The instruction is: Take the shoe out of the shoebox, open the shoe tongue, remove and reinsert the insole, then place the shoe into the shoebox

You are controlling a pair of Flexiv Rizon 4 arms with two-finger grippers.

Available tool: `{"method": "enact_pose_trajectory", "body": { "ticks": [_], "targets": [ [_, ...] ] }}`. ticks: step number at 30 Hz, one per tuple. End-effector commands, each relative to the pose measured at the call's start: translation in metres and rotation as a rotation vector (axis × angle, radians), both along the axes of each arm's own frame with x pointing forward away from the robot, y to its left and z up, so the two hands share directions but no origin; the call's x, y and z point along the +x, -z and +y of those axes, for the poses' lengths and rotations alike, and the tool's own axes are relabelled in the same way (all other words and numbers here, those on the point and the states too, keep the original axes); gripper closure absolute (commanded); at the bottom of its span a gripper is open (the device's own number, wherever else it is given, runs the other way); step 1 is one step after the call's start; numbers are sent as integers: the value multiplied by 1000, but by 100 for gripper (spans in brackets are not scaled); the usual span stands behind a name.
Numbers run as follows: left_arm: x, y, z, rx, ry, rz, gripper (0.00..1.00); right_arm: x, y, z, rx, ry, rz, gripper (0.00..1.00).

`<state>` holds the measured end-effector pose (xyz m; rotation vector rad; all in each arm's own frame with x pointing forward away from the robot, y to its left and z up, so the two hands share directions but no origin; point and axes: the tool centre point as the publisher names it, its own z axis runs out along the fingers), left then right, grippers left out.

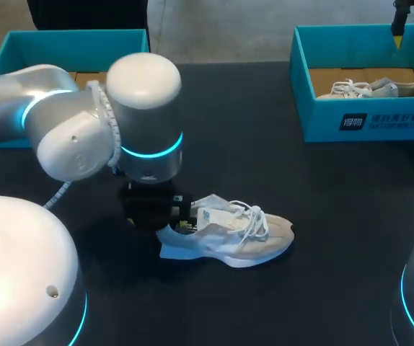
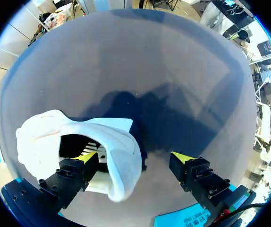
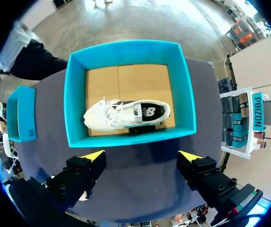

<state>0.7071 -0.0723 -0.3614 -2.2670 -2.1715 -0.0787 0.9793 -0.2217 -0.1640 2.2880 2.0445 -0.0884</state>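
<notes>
A white and beige sneaker (image 1: pixel 228 234) stands upright on the dark table, laces loose, toe pointing right. My left gripper (image 1: pixel 156 213) is at its heel. In the left wrist view the left gripper (image 2: pixel 134 158) is open. One fingertip (image 2: pixel 86 158) sits inside the shoe (image 2: pixel 74 137) opening and the other (image 2: pixel 182 158) stands clear of it outside, with the heel wall between them. My right gripper (image 3: pixel 140 156) hangs open and empty high above the near wall of a teal shoebox (image 3: pixel 126 137).
The teal shoebox (image 1: pixel 322 122) at the back right holds a second white sneaker (image 1: pixel 380 88) on a cardboard liner. Another teal box (image 1: pixel 19 43) stands at the back left, partly hidden by my left arm. Both arm bases fill the front corners.
</notes>
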Motion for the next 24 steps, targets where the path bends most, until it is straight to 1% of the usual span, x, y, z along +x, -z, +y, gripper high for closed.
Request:
{"method": "enact_pose_trajectory", "body": {
  "ticks": [1, 8, 12, 18, 24],
  "targets": [
    [-9, -35, 18, -85, 7, -3, 0, -1, 0, 0, -1, 0, -1, 0],
    [-18, -77, 23, -164, -9, 15, 0, -1, 0, 0, -1, 0, -1, 0],
    [-23, -98, 29, -196, -58, 14, 0, -1, 0, 0, -1, 0, -1, 0],
    [-26, -121, 37, -239, -218, 60, 0, -1, 0, 0, -1, 0, -1, 0],
    [-27, -136, 49, -274, -369, 114, 0, -1, 0, 0, -1, 0, -1, 0]
  ]
}}
